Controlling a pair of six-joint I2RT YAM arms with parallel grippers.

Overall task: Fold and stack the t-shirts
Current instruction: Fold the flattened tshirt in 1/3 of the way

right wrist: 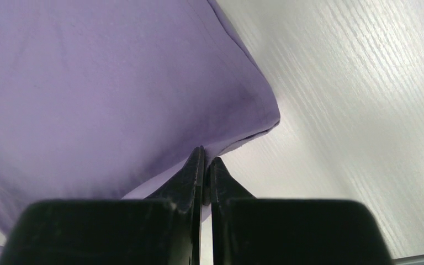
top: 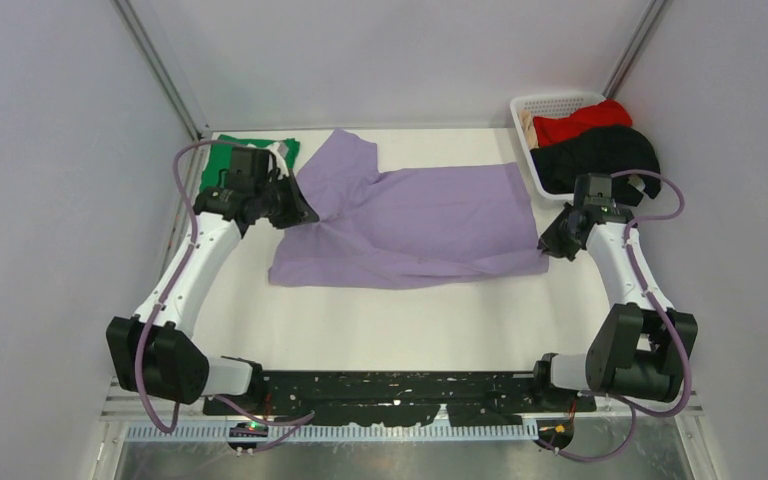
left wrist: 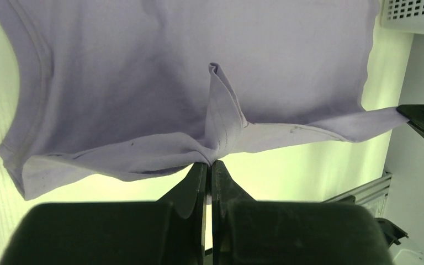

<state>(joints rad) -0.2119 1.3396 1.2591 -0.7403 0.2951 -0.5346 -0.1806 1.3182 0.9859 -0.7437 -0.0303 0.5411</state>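
White surface (top: 390,330) carries a purple shirt (top: 430,215); on the left arm (top: 197,262) the jaws pinch its nine-o'clock edge, on the right arm (top: 620,262) its three-o'clock corner.

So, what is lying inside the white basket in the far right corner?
Inside the white basket lie a red t-shirt and, nearer the arms, a black t-shirt that spills over its near rim. Something beige beside the red one is partly covered but can be seen.
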